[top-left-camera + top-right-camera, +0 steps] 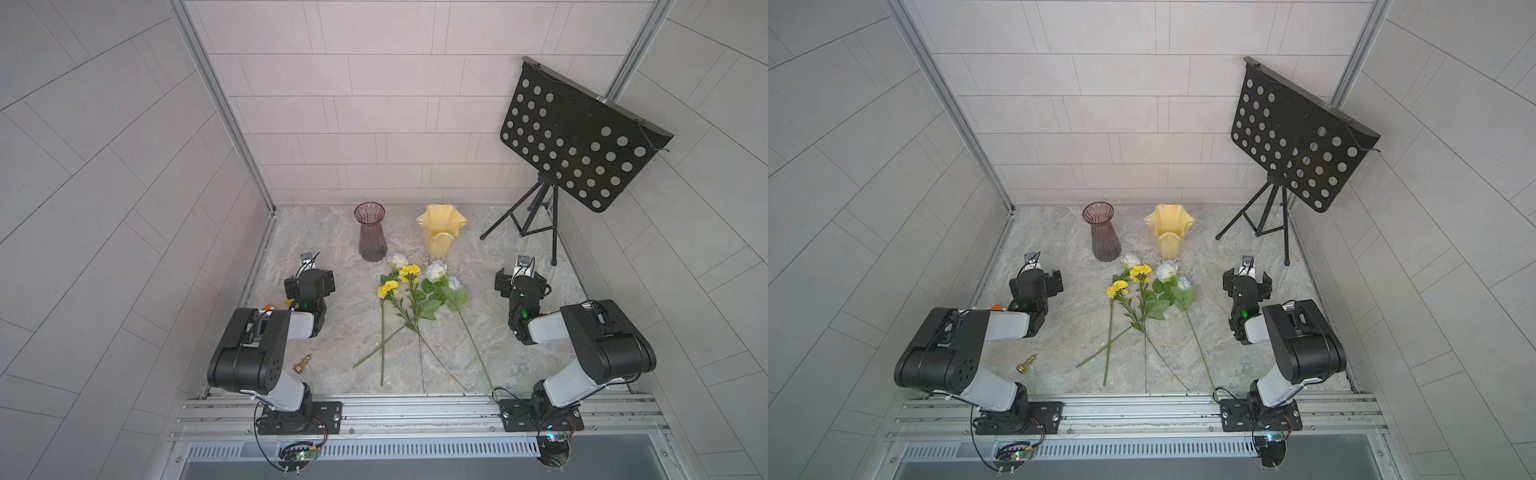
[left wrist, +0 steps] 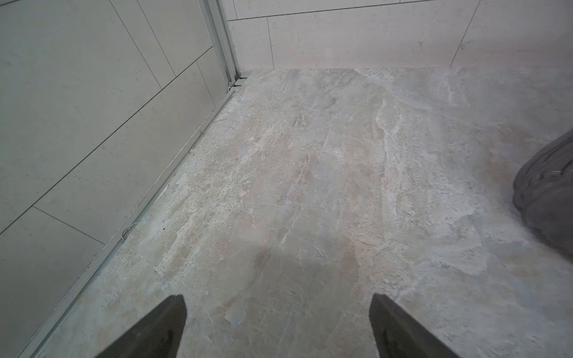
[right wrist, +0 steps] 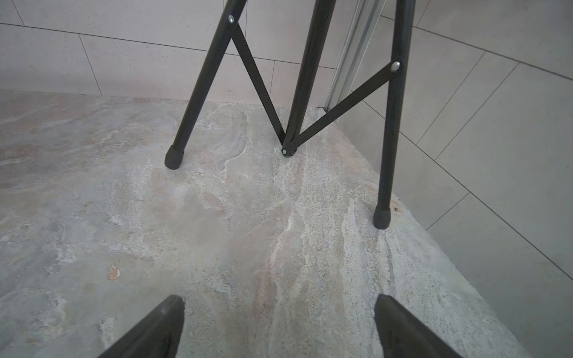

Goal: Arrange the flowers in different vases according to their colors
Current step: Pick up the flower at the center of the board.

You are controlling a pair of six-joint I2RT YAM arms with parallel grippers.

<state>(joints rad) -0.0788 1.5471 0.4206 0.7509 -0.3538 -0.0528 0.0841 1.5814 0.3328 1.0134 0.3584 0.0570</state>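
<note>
Both wide open, empty: left gripper (image 2: pixel 276 297) near purple vase (image 2: pixel 548 198), right gripper (image 3: pixel 278 297) facing music stand legs (image 3: pixel 201 86), five flowers (image 1: pixel 409 273) lying btwn them.

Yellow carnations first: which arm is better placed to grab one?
Left, likely. The yellow carnations lie on the pile's left side, closer to the left pincer, which is open and empty. Two white roses lie between them and the right pincer, also open.

On the desk there are two ruffled yellow artificial carnations (image 1: pixel 409 273), three white artificial roses (image 1: pixel 436 270), one translucent purple ribbed glass vase (image 1: pixel 372 241), one cream-yellow wavy-rimmed vase (image 1: pixel 440 245), one small brass chess-piece-like object (image 1: pixel 302 364) and one black perforated music stand (image 1: pixel 577 137).
</note>
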